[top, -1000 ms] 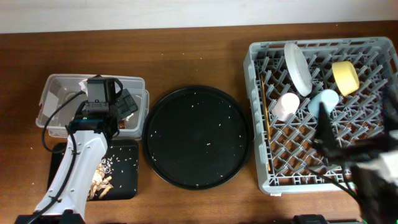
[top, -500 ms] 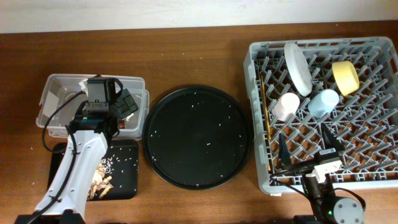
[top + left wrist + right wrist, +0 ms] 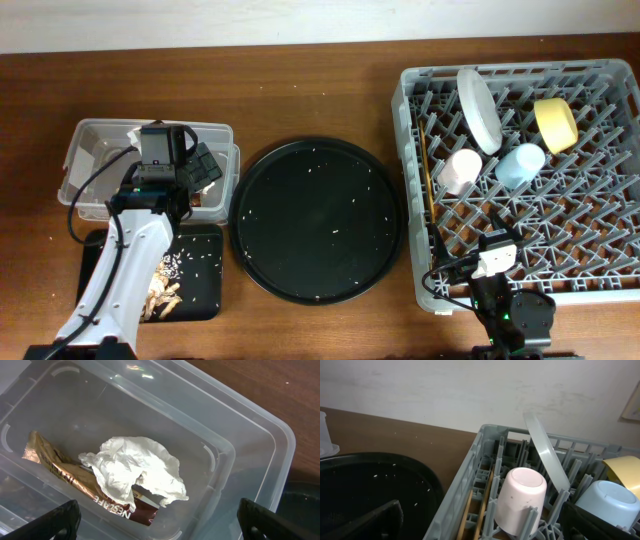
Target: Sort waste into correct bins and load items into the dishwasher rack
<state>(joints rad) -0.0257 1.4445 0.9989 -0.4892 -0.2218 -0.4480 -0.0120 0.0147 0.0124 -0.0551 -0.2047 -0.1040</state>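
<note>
Dishwasher rack (image 3: 585, 235) sits on the right side of the table and it's mostly empty. I count two cups, the pink cup (image 3: 461, 171) and the light blue cup (image 3: 520, 165), side by side near the middle. There's one yellow bowl (image 3: 555, 125) tipped on its side toward the far right, and one pale plate (image 3: 478, 108) standing on edge and leaning between the pegs. One pair of chopsticks (image 3: 428, 195) lies along the rack's left wall.

Over on the left are the two bins. The clear box (image 3: 85, 150) holds one crumpled napkin (image 3: 135, 472) lying on top of one brown wrapper (image 3: 65, 480). Just in front of it, the shallow black tray (image 3: 205, 295) has the brownish food scraps (image 3: 160, 295) and rice in it.

The left gripper (image 3: 160, 515) hangs right over the clear box, fingers spread wide with nothing between them. The right gripper (image 3: 485, 522) is down low at the near edge of the rack, pointing across it. Its fingers are also well apart and it's holding nothing.

Between bins and rack there's one big round black tray (image 3: 318, 220) with only scattered rice grains on it. Everything's on a dark brown wooden table (image 3: 300, 90), with a few pale crumbs on the wood by the left edge. A plain off-white wall (image 3: 445, 390) runs along the back.
</note>
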